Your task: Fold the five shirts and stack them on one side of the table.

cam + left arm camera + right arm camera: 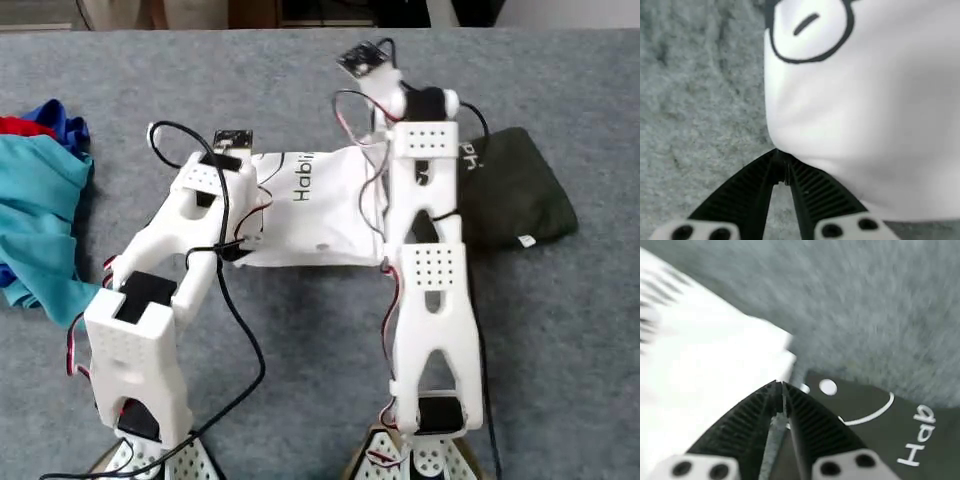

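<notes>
The smooth white shirt (310, 215) lies rumpled mid-table on fuzzy grey felt (300, 340). The left gripper (781, 160) is closed at its left edge. The right gripper (780, 387) is pressed closed at its right edge, perhaps nipping cloth, beside a folded dark shirt (515, 195).

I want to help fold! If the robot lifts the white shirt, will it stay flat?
Probably not: the white shirt lies rumpled, so it looks soft and floppy. It likely weighs little.
</notes>
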{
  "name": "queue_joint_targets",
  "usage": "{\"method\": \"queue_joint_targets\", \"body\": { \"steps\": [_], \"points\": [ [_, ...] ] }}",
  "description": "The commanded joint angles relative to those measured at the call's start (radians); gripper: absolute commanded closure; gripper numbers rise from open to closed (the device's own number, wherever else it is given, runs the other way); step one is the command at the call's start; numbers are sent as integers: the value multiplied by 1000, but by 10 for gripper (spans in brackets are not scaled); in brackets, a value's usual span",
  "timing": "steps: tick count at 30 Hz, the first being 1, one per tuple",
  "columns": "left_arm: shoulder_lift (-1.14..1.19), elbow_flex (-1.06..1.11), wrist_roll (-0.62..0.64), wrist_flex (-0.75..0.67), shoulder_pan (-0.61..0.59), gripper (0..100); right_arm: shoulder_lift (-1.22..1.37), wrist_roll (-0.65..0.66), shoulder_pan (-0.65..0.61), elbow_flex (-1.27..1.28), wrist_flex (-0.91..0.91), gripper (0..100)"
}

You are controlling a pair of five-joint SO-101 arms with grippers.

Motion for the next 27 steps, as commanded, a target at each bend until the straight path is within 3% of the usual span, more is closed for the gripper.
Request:
{"method": "queue_joint_targets", "body": {
  "steps": [1,4,11,16,19,27],
  "points": [
    [-124,-192,0,112,3,981,-137,8,-73,-38,25,996],
    [-174,-301,0,68,-17,981,-151,0,-99,-28,2,996],
    [61,-318,9,-420,-92,980,-15,-2,-88,-30,-34,996],
    [285,-379,9,-582,-94,981,90,-2,-15,-41,-20,996],
    [426,-505,11,-545,-107,981,125,6,24,-41,-21,996],
    [648,-1002,11,-204,-120,981,76,8,38,-42,-14,996]
  ]
}}
